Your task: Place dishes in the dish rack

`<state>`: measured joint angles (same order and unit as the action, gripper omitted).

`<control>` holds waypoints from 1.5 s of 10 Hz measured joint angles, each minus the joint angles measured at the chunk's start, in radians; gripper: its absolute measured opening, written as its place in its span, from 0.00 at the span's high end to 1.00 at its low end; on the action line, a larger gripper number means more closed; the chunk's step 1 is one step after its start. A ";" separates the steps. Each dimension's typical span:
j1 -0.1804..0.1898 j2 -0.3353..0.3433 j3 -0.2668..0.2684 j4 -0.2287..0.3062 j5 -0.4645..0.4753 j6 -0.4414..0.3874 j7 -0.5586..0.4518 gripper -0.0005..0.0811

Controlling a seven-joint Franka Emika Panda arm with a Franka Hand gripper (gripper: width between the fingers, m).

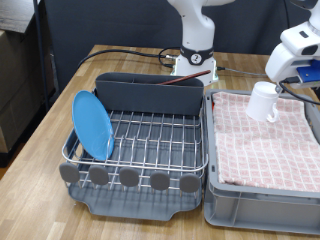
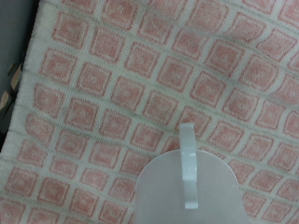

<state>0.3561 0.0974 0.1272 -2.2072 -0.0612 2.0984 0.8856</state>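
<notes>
Here, the gripper (image 1: 277, 80) is by the white mug (image 1: 262, 101) on the pink checkered cloth (image 1: 265, 140), its jaws open. The light-blue plate (image 1: 94, 124) stands in the dish rack (image 1: 140, 140), at nine o'clock from the mug; the wooden spoon (image 1: 185, 81) sits in the caddy (image 1: 145, 92).

My arm reaching in from the exterior view's upper right, white wrist bent downward, gripper (image 1: 272, 88) angled down and toward the exterior view's left, fingers hidden from me in both views, base upright at top centre
</notes>
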 joint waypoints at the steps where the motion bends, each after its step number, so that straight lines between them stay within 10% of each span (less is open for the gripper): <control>1: -0.001 0.021 -0.003 0.000 0.000 0.016 -0.008 0.01; 15: -0.003 0.134 -0.036 -0.077 0.000 0.122 -0.036 0.01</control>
<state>0.3531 0.2312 0.0917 -2.2838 -0.0617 2.2204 0.8495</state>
